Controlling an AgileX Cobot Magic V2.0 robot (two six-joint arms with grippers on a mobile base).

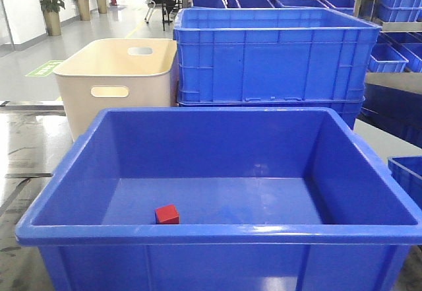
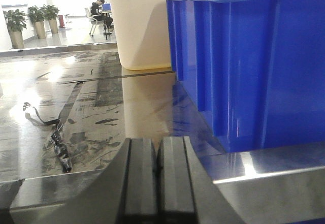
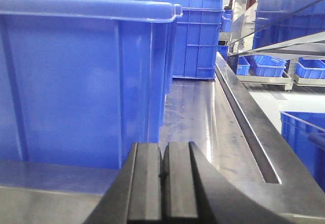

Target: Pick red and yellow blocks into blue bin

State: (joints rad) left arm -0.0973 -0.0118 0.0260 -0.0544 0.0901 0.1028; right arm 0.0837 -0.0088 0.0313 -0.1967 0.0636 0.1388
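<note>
The large glossy blue bin [image 1: 217,233] fills the front view, and a small red block [image 1: 167,214] lies on its floor near the front left. The yellow block is out of view. My left gripper [image 2: 158,148] is shut with nothing between its pads, well above table height in front of the blue bin's left end. My right gripper [image 3: 163,153] is likewise shut and empty, well above table height in front of the blue bin's front right corner. Neither gripper shows in the front view.
A beige tub [image 1: 117,83] with oval handle holes stands behind the bin at left. Ribbed blue crates [image 1: 270,57] are stacked behind it at right. A dark cable [image 2: 56,137] lies on the table left of my left gripper. A metal rail [image 3: 244,117] edges the table at right.
</note>
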